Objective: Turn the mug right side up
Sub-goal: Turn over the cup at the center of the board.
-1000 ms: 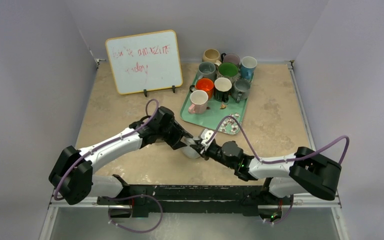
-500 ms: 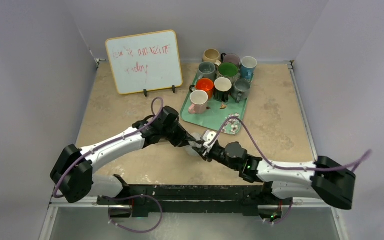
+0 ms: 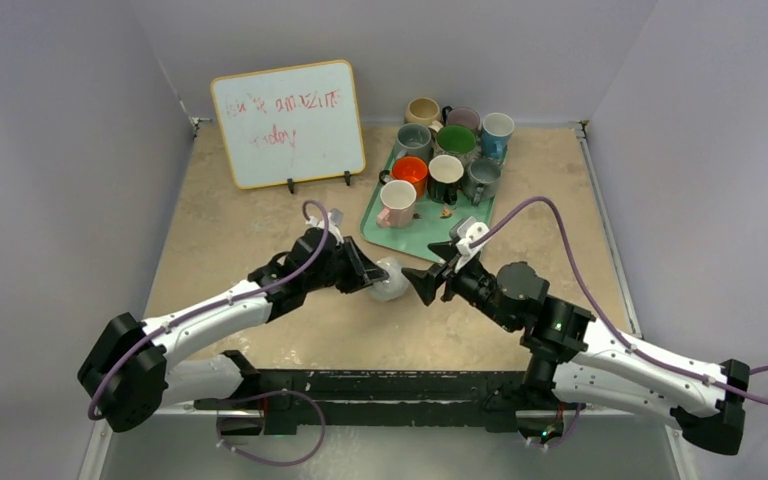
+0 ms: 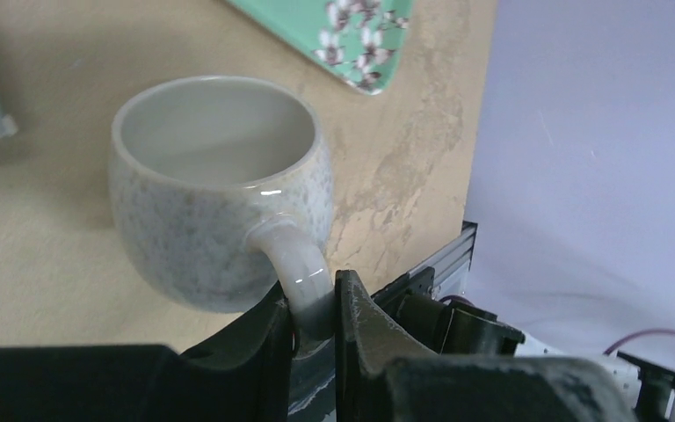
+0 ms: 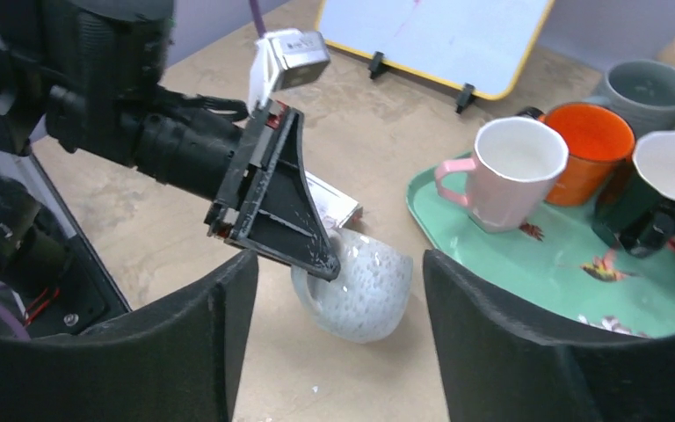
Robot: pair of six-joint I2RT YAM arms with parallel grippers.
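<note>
A white speckled mug (image 3: pixel 390 283) with a round body hangs tilted just above the table, left of centre. My left gripper (image 3: pixel 371 280) is shut on its handle (image 4: pixel 303 268); the fingers (image 4: pixel 360 330) pinch the loop from both sides, and the mug's mouth (image 4: pixel 215 130) shows, empty. My right gripper (image 3: pixel 429 275) stands open a little to the mug's right, not touching it. In the right wrist view the mug (image 5: pixel 365 286) lies beyond my wide-apart fingers (image 5: pixel 228 303), with a left finger (image 5: pixel 272 211) over its handle side.
A green tray (image 3: pixel 415 240) with several upright mugs stands behind and to the right; its near pink mug (image 5: pixel 501 171) is closest. A whiteboard (image 3: pixel 288 122) stands at the back left. The tray's flowered corner (image 4: pixel 360 40) lies just beyond the mug.
The right gripper let go of the mug, opened and drew back to the right. The left gripper shut on the handle and carried the mug slightly away from the table's near edge.
</note>
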